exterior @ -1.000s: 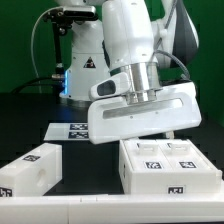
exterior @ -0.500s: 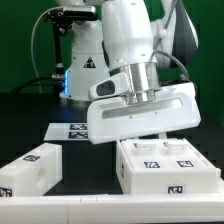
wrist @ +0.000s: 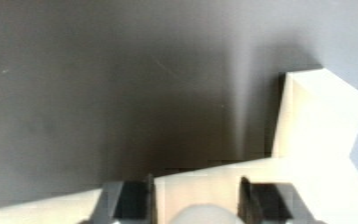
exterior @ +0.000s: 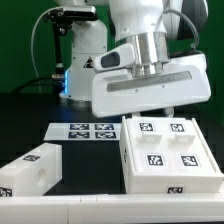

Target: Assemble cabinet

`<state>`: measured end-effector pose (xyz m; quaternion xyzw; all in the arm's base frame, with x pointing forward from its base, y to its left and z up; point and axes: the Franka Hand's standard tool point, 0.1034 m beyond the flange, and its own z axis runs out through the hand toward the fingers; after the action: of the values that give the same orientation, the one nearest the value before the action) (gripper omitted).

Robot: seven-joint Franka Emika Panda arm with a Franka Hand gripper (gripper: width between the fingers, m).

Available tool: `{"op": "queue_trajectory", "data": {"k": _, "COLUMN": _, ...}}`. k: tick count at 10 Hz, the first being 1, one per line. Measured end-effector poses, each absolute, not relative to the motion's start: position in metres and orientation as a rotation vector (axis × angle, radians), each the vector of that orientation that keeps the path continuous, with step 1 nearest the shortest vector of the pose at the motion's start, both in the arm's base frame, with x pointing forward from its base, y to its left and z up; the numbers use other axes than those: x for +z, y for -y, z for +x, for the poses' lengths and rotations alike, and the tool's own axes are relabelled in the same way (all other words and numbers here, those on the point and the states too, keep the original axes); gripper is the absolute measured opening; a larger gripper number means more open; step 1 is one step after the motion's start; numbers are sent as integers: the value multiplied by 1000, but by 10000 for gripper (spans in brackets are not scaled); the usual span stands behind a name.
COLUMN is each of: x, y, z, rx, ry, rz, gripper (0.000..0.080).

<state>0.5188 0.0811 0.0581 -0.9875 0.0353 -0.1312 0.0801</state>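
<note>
Table (exterior: 25, 120): flat matt black top; in the wrist view it looks dark grey with a faint sheen

Marker board (exterior: 85, 128): thin white sheet lying flat on the table behind the furniture parts; square black-and-white tags printed in two rows; its end on the exterior view's right is hidden behind the cabinet

Pedestal (exterior: 85, 60): smooth white housing at the back; black triangle sticker on its face; a blue glow just beside it

Cabinet (exterior: 165, 150): broad white plastic box on the exterior view's right, directly under the arm; smooth faces and square edges; four square tags on its top face in two rows, and one more on its front wall; in the wrist view it appears as a plain white L-shaped slab (wrist: 318, 130) with crisp straight edges against the dark table

Smaller white block (exterior: 30, 170): oblong, smooth, tagged on its top and end; lies on the exterior view's left, well apart from the cabinet

Arm (exterior: 140, 25): glossy white rounded shells; wide flat white hand housing hangs over the cabinet's far edge

Gripper (wrist: 197, 195): two dark straight fingers (wrist: 131, 200) set fairly close together, straddling white plastic of the cabinet; a blurred pale rounded shape fills the gap; I cannot tell whether the pads press on it
</note>
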Motion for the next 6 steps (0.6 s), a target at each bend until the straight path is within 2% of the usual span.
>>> {"op": "queue_trajectory", "data": {"k": 3, "x": 55, "y": -79, "z": 517, "rx": -379, "ry": -106, "rz": -2956, "gripper": 216}}
{"op": "queue_trajectory", "data": {"k": 4, "x": 59, "y": -80, "z": 511, "rx": -296, "ry": -121, "rz": -2953, "gripper": 216}}
{"op": "queue_trajectory", "data": {"k": 6, "x": 93, "y": -82, "z": 511, "rx": -166, "ry": -156, "rz": -2958, "gripper": 217}}
